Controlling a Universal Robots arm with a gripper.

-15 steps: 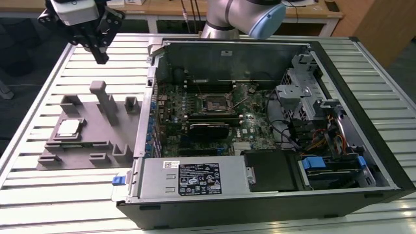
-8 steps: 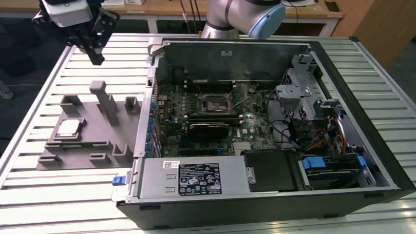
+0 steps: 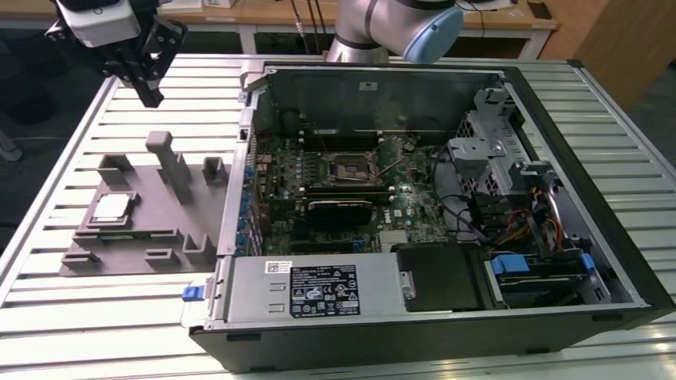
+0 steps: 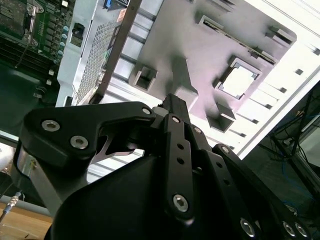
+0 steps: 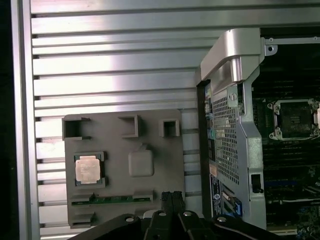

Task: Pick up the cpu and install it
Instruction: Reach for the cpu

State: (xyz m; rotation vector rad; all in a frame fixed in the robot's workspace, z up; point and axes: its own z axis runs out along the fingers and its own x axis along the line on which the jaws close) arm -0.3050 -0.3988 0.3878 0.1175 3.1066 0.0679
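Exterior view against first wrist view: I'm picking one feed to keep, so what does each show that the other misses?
Exterior view extras: the arm's body, the power supply and the drive bay wiring. First wrist view extra: a green strip lying in the grey fixture. Shared: the cpu seated in that fixture, the gripper apart from it, and the motherboard socket.

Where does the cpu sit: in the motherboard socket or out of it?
Out. The cpu lies flat in a recess of the grey fixture, outside the computer case.
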